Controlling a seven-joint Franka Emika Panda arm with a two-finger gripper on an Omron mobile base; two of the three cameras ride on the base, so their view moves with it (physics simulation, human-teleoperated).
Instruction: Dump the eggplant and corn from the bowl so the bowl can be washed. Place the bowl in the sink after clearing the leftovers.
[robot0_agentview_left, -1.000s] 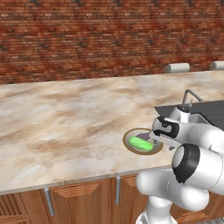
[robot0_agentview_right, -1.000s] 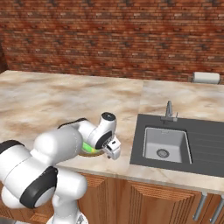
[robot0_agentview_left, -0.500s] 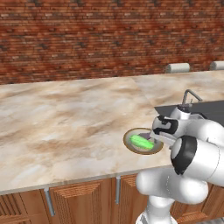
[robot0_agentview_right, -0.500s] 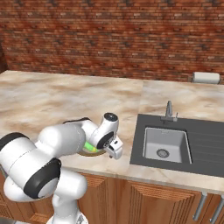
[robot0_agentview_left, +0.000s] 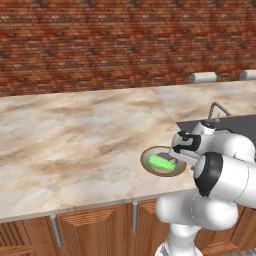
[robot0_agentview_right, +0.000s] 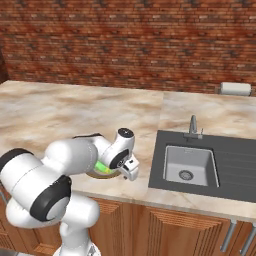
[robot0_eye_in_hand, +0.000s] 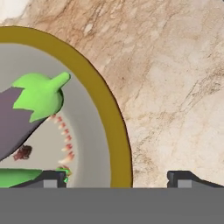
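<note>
Pincer (robot0_eye_in_hand: 117, 177) is seen spread wide, straddling the rim of the bowl (robot0_eye_in_hand: 117, 131) at three o'clock, nothing clenched. Rim should be centred before closing. Eggplant (robot0_eye_in_hand: 22, 122) and corn (robot0_agentview_left: 161, 162) lie inside; sink (robot0_agentview_right: 190, 165) sits at three o'clock.

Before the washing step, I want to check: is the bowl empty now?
Not empty. The bowl still contains the eggplant and the green corn.
</note>
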